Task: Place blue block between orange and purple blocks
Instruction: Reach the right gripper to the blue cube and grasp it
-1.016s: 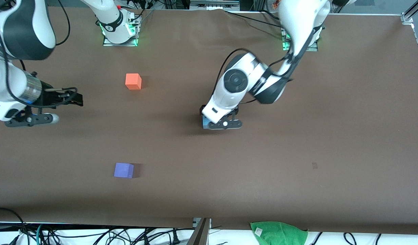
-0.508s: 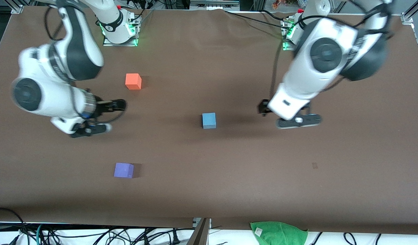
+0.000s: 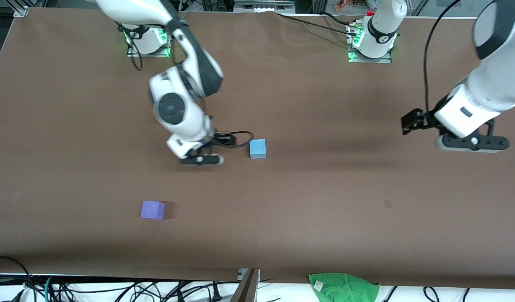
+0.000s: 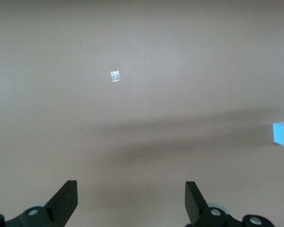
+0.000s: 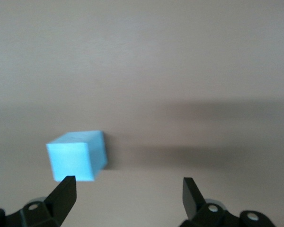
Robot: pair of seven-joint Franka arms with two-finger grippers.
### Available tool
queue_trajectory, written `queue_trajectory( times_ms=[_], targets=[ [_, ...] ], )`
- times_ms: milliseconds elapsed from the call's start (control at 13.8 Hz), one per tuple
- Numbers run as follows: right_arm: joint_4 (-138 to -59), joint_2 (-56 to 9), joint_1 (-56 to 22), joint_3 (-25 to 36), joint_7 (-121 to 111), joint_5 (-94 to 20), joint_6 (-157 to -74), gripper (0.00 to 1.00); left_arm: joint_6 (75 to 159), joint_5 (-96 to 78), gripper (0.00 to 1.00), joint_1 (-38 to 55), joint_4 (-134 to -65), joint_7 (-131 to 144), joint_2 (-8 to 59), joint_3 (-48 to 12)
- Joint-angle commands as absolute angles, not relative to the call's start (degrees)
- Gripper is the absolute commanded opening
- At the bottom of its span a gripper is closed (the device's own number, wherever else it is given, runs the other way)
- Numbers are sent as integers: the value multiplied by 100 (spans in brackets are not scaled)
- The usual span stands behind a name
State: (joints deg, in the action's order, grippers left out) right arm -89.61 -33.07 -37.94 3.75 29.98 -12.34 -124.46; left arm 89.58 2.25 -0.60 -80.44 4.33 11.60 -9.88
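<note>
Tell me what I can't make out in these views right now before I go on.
- Orange block: not visible in the front view; the right arm covers the spot it may sit in.
- Blue block: cut off by the frame edge in the left wrist view.
- Right gripper: open near the blue block; whether it is lined up over it cannot be told.
- Purple block: shows in the front view only.

Brown table with two cubes in sight

The blue block lies at frame centre; the purple block sits lower, toward the frame's lower left, well apart.
</note>
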Motion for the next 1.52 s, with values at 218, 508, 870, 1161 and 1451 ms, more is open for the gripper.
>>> queue_trajectory(
  times_ms=[218, 508, 870, 1161, 1451],
  targets=[
    [-8859, -4095, -4578, 448, 3454, -1275, -13490, 99, 8912, 176, 100, -88, -9218, 9, -157, -598],
    [-8771, -4368, -4807, 457, 3577, -1231, -13877, 100, 8921, 0, 100, 334, -9430, -481, -176, -9],
    [-8771, -4658, -4860, 457, 3577, -1161, -14361, 99, 8921, 0, 100, 308, -9633, -448, -159, 0],
    [-8771, -4632, -4834, 483, 3437, -1002, -14353, 46, 8912, -9, 100, 273, -9606, -431, -123, 26],
    [-8771, -4361, -4291, 501, 2780, -993, -13749, 0, 8886, -9, 100, 229, -9606, -422, -123, 35]
  ],
)
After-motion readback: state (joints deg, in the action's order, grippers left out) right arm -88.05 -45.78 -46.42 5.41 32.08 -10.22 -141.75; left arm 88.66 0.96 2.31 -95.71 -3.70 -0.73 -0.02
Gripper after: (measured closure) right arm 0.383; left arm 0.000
